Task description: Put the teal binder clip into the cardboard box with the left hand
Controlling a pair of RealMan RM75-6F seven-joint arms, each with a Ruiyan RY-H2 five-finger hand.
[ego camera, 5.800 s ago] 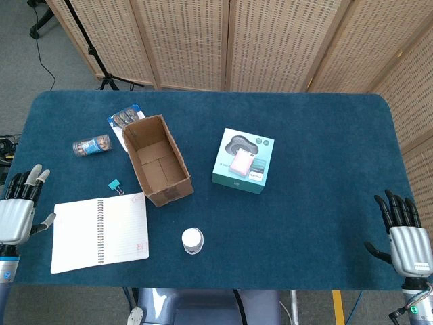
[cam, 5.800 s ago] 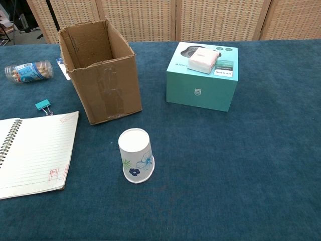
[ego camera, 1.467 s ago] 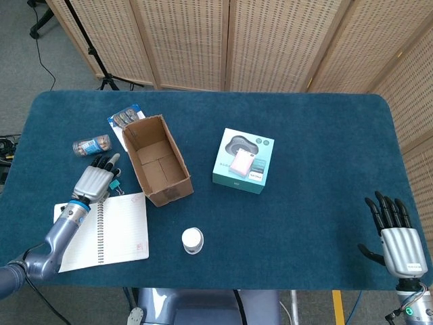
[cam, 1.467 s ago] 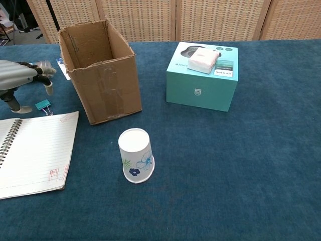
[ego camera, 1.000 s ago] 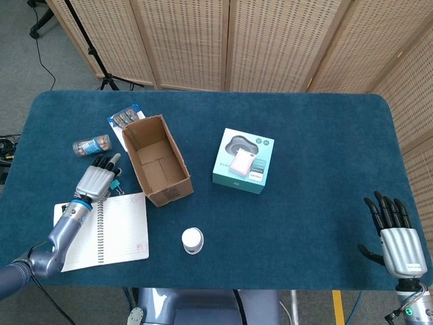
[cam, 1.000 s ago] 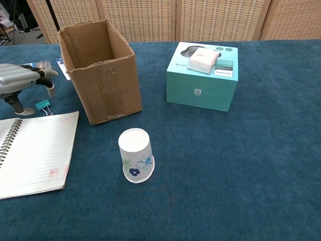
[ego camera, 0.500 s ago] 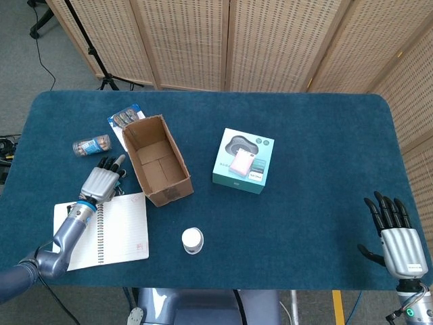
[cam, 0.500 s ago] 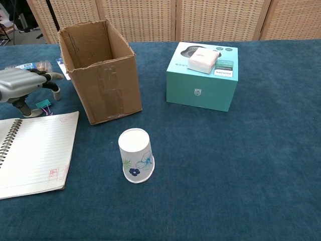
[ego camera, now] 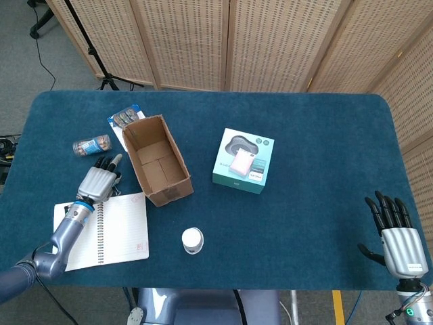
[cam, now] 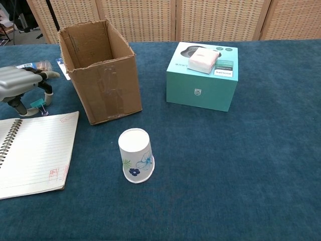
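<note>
Two hands show from the head: our left hand [ego camera: 97, 182] sits left of one box [ego camera: 157, 160], hiding the clip; our right hand [ego camera: 402, 245], near right, is spread and empty. From the chest, one clip [cam: 38, 105] lies under left fingers [cam: 46, 88]; grip unclear.

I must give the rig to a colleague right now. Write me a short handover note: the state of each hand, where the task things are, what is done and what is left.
Left hand: over the teal binder clip, thumb and a finger on either side of it. Whether it already pinches the clip, the views do not show.
Right hand: empty, fingers spread, at the right front edge of the table, away from everything.
Teal binder clip: on the table cloth, between the notebook and the cardboard box.
Cardboard box: upright, open on top, nothing visible inside.
Done: left hand is at the clip.
Left: secure the pinch, lift the clip, carry it over the box, release it inside.
</note>
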